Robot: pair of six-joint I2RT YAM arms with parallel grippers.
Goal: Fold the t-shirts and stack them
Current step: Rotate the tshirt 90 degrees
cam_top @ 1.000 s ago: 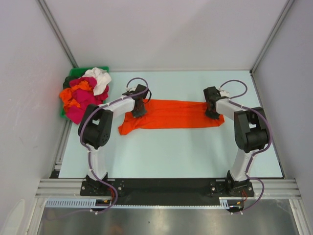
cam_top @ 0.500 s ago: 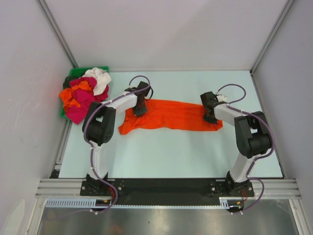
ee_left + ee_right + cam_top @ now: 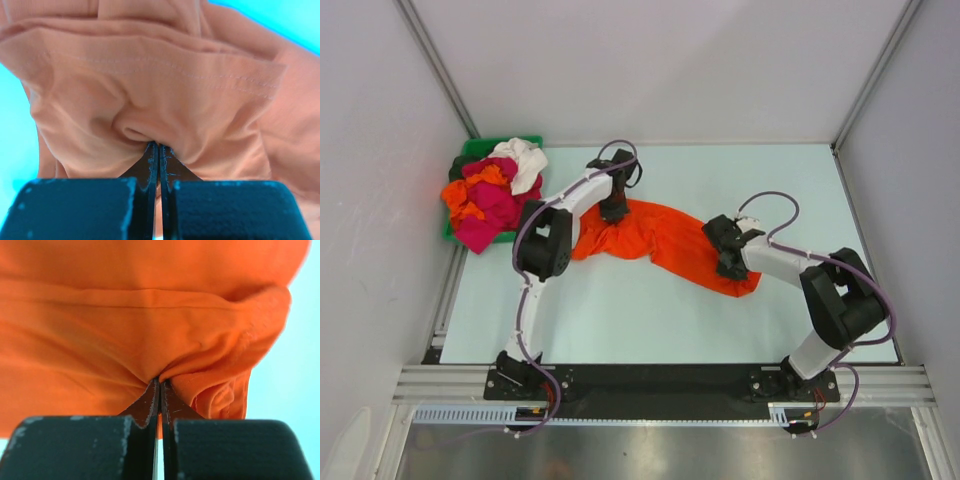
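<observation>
A bright orange t-shirt (image 3: pixel 660 238) lies stretched slantwise across the pale table, bunched at both ends. My left gripper (image 3: pixel 611 213) is shut on its far left end; in the left wrist view the cloth (image 3: pixel 165 95) puckers into the closed tips (image 3: pixel 158 146). My right gripper (image 3: pixel 728 268) is shut on the near right end, where the right wrist view shows the fabric (image 3: pixel 125 330) pinched at the tips (image 3: pixel 160 381). More t-shirts in magenta, orange and white (image 3: pixel 492 195) are heaped in the bin at the left.
A green plastic bin (image 3: pixel 470 152) stands at the table's far left corner, overflowing with clothes. White walls close in the left, back and right sides. A black base rail (image 3: pixel 660 380) runs along the near edge.
The right gripper has shut on the shirt's right end and pulled it toward the near centre. The left gripper moved slightly back and right with its end, so the shirt now lies slanted and crumpled.
</observation>
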